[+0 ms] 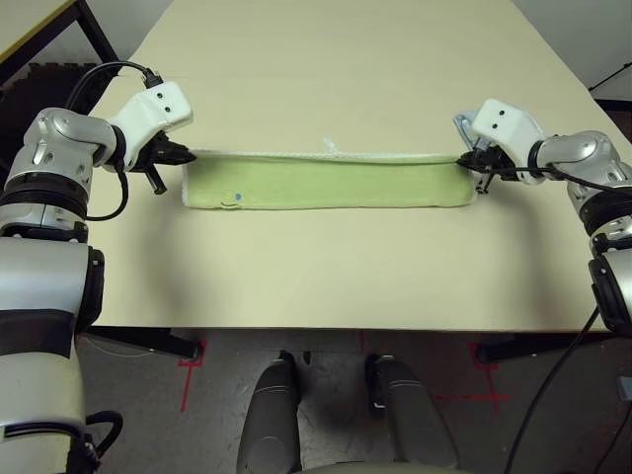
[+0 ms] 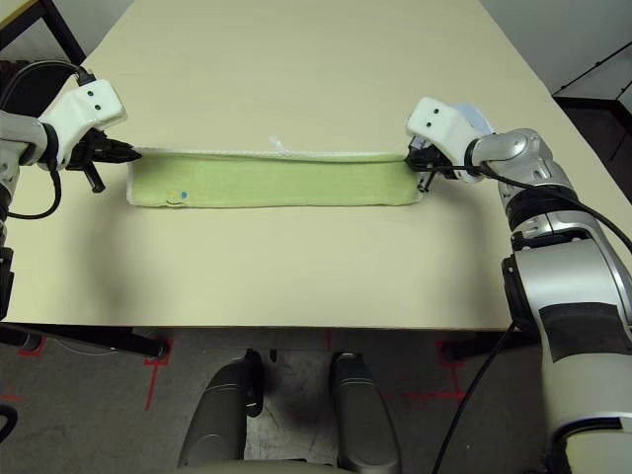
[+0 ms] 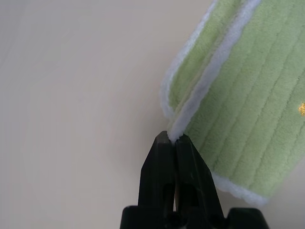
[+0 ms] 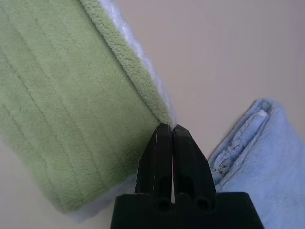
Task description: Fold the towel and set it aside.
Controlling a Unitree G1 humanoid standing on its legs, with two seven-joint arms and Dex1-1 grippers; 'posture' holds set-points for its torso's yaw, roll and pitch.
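Note:
The light green towel [image 1: 326, 183] lies folded lengthwise as a long narrow strip across the middle of the table, its white trimmed edges along the far side. A small dark mark [image 1: 237, 197] shows near its left end. My left gripper [image 1: 183, 154] is at the strip's far left corner, and in the left wrist view the left gripper [image 3: 172, 135] is shut on the white trim of the upper layer only. My right gripper [image 1: 467, 158] is at the far right corner. The right wrist view shows the right gripper [image 4: 167, 127] shut on that corner of the towel [image 4: 71, 95].
A light blue folded towel [image 4: 257, 162] lies on the table just behind my right gripper. The beige table [image 1: 326, 267] extends well beyond the strip, with its front edge close to me. A dark stand [image 1: 39, 74] is off the table's far left.

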